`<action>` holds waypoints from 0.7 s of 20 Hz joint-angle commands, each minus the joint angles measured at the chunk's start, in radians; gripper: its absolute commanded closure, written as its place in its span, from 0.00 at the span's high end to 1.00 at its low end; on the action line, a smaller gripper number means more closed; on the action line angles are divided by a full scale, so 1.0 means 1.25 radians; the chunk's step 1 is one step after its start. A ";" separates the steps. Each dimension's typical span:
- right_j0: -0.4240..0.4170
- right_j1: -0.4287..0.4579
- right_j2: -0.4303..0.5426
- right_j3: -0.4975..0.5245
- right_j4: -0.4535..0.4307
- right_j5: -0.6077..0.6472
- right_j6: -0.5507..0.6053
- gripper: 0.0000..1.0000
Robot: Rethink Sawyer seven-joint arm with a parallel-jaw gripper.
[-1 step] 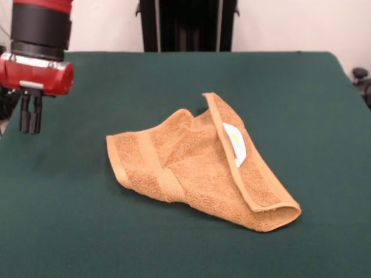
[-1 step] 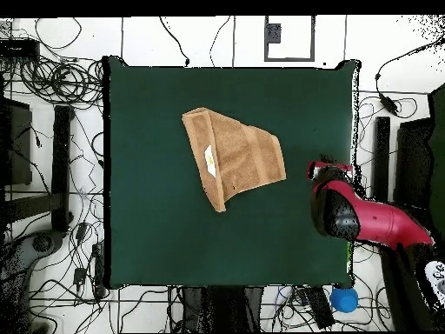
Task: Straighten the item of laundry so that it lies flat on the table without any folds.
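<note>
While the arm [image 1: 37, 49] hangs at the left edge of the front view, its gripper [image 1: 30, 116] hovers above the green table [image 1: 69, 231] with nothing in its grasp; the two dark fingers [image 1: 25, 117] hang side by side with almost no gap between them, closed or nearly so, and clear of the cloth surface. To the right, well apart from the gripper, the orange-tan towel [image 1: 191, 168] lies near the middle of the table. It is not flat. Its left portion spreads in a single layer, with a woven border band [image 1: 155, 165] running across it from the upper edge toward the near edge. Further right, a long flap [image 1: 243, 168] is folded over the body of the towel, forming a raised strip that runs from the upper centre down to the near right corner, where the fold ends in a rounded, doubled lip. A small white care label [image 1: 235, 143] sits on the upper part of that flap, face up. The overall outline is roughly triangular rather than square. In the overhead view the towel [image 2: 233, 156] lies above the centre of the table [image 2: 156, 243], with the label [image 2: 209, 160] near its left edge, and the red and black arm [image 2: 365, 217] stands over the table's right margin, apart from the towel.
</note>
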 commanded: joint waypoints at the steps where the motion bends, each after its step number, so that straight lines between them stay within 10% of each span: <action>1: -0.010 0.097 0.183 0.074 0.070 0.137 0.057 0.00; 14: -0.022 0.106 0.197 0.125 0.168 0.170 0.107 0.00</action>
